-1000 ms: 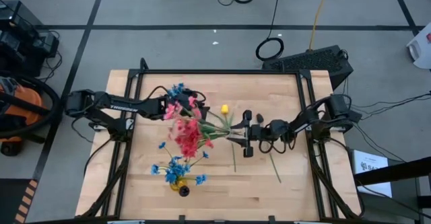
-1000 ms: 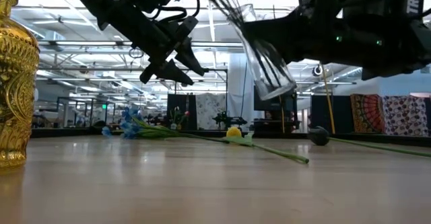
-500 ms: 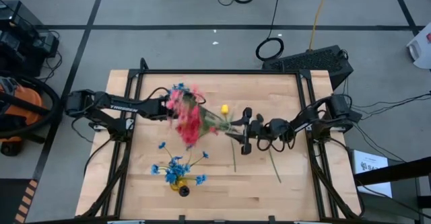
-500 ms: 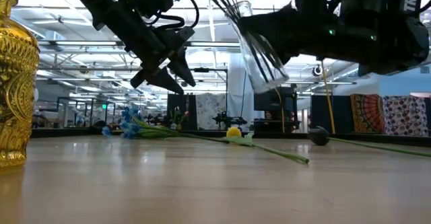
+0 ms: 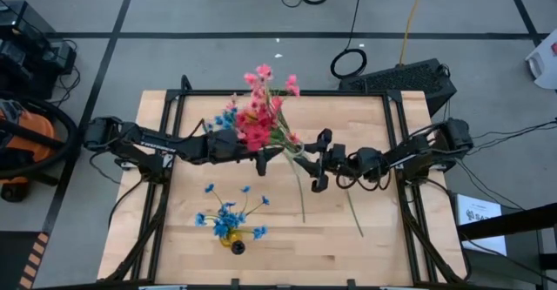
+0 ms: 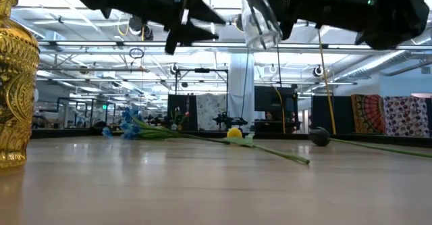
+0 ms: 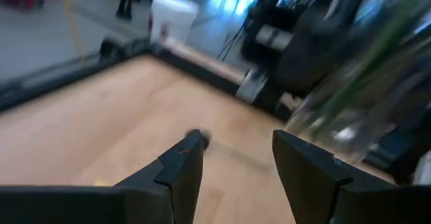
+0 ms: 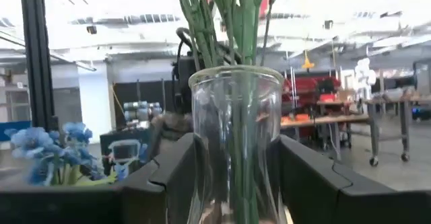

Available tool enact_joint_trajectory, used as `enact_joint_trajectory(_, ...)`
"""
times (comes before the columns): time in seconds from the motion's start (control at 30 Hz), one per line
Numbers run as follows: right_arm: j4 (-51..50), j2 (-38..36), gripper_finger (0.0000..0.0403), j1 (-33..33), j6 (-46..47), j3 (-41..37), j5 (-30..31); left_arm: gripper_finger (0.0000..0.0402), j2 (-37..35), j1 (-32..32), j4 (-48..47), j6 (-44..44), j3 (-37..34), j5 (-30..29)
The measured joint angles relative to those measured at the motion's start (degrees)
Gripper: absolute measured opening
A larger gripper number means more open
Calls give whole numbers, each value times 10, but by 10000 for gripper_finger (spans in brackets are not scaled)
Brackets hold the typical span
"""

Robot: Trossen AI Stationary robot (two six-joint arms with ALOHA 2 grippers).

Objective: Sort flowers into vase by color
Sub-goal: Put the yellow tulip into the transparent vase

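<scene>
The right gripper [image 5: 306,162] is clamped around a clear glass vase [image 8: 236,140], one dark finger on each side of the glass, and holds it raised above the middle of the table [image 5: 374,124] so its mouth is free to take more stems. A bunch of pink and red flowers [image 5: 261,116] already stands in that vase, the green stems packed together in the neck and the blossoms fanning out toward the far edge of the table; carrying the vase by its body keeps the bunch from spilling. The left gripper [image 7: 232,163] hangs just to the left of the vase, its fingers spread and nothing between them, and I take it to be placed there to steady or tidy the stems, though from where I stand the arm hides exactly what it is near. Near the front edge, left of centre, a gold vase [image 5: 231,240] sits on the wood with the blue flowers [image 5: 228,216] gathered in it, so that colour looks sorted. A few sprigs lie loose on the table: a blue sprig [image 6: 128,125] far back on the left, a yellow bud [image 6: 234,133] beside the raised vase, and a green stem with a dark flower head on the right. Those seem to be what is left to place.
</scene>
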Motion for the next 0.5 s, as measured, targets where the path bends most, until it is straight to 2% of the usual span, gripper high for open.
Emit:
enact_joint_trajectory(0.2, -205, -88, 180, 0, 61, 7, -4, 185, -1, -3, 59, 9, 0, 23)
enact_joint_trajectory(0.27, -273, -109, 180, 0, 72, 20, -25, 185, -1, -3, 58, 9, 0, 38)
enact_joint_trajectory(0.4, -375, -121, 180, 1, 62, 75, -52, 185, -1, -3, 62, 10, 0, 86)
enact_joint_trajectory(0.5, -457, -120, 180, 1, 45, 119, -64, 185, -1, -4, 66, 16, 0, 98)
